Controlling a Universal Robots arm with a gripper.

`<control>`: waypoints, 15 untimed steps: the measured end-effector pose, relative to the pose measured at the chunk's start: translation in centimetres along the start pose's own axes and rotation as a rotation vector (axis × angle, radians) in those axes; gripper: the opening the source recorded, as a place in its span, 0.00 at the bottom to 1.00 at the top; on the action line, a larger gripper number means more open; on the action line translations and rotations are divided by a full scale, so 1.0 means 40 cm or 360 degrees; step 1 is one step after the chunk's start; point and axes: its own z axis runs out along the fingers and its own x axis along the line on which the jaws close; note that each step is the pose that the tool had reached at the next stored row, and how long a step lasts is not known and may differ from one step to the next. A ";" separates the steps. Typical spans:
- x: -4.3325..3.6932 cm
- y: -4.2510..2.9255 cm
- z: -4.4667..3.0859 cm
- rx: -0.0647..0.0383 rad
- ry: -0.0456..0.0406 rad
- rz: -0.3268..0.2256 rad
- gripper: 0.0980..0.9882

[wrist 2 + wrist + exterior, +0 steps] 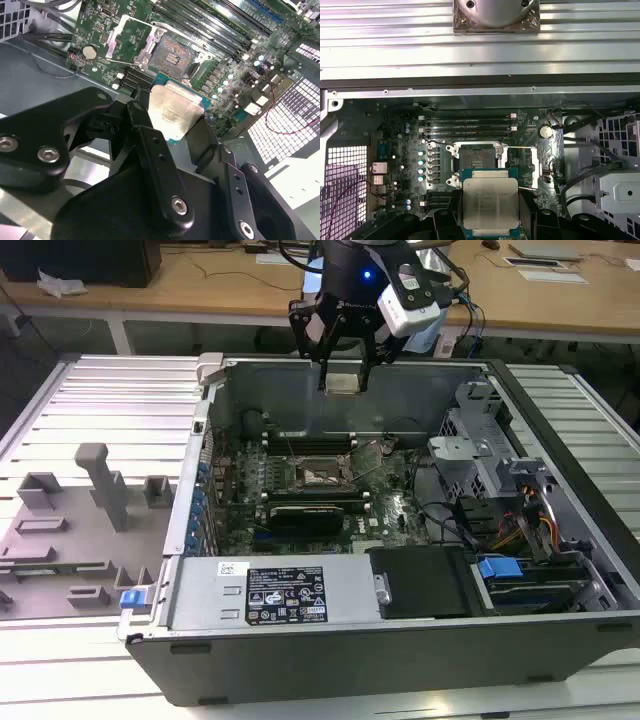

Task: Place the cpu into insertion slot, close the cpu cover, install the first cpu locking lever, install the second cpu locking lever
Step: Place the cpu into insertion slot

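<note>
My gripper (343, 378) hangs above the motherboard in the open computer case, shut on the cpu (343, 383), a small square chip with a pale metal top. Both wrist views show the cpu (172, 112) (490, 202) pinched at its edges between black fingers (145, 132), and it hovers well above the green motherboard (385, 512). Below it lies the insertion slot (322, 472) (172, 54) (474, 159), bare, with a dark centre. Beside the slot, the cpu cover (131, 40) (542, 162) is flipped open.
A long black graphics card (310, 510) lies just in front of the slot and memory slots (300, 440) just behind it. In the case, a power supply (270, 592) sits at the front and a drive cage (480, 455) on the exterior view's right. A grey fixture tray (70, 530) lies outside.
</note>
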 end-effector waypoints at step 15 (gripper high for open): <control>0.003 -0.004 0.040 0.0014 -0.0001 0.0000 0.50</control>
